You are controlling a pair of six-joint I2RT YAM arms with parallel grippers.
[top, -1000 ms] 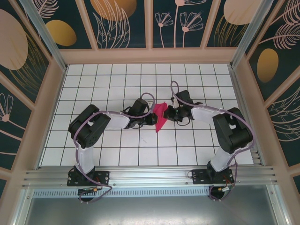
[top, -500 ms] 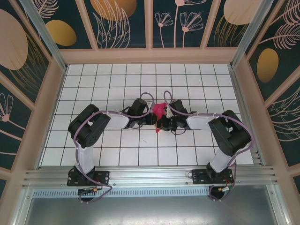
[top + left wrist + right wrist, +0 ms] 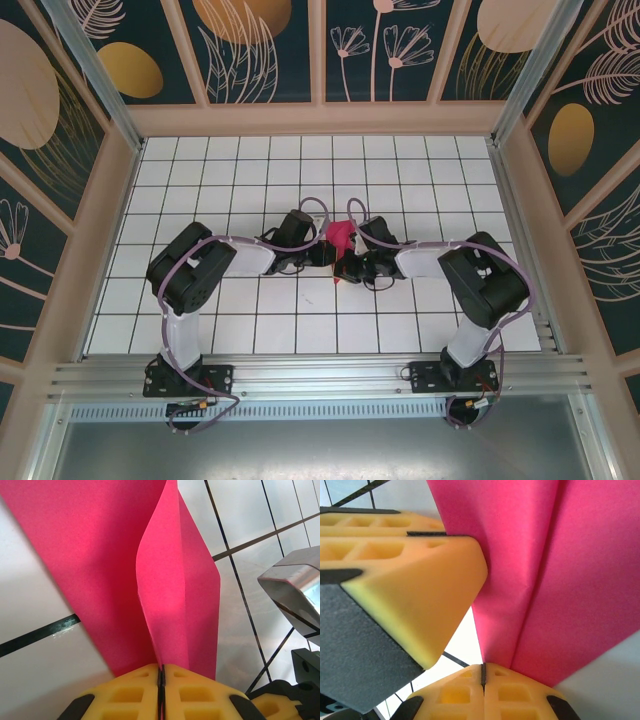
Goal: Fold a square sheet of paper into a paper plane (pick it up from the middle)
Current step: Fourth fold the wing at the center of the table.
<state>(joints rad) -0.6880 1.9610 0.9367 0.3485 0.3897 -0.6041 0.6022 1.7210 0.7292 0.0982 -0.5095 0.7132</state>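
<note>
The square sheet of paper [image 3: 340, 236] is magenta-pink and folded into a slim creased shape like a paper plane, held just above the middle of the tiled floor. In the left wrist view the folded paper [image 3: 170, 575] rises from my left gripper [image 3: 161, 668], which is shut on its centre fold. My right gripper [image 3: 483, 667] is shut on the paper [image 3: 560, 565] from the other side. The left gripper's yellow fingers [image 3: 410, 575] are close beside it. From above, the left gripper [image 3: 326, 250] and right gripper [image 3: 347, 262] meet over the paper and hide most of it.
The white tiled floor [image 3: 250, 180] has open room all round the two arms. Wooden walls [image 3: 320, 120] and metal posts fence it in. A silvery part of the right arm [image 3: 295, 585] sits close at the right in the left wrist view.
My right gripper has swung left and nearer, down along the paper, and now pinches it beside the left gripper. The long lower tip of the paper is now mostly covered. The left arm stayed put.
</note>
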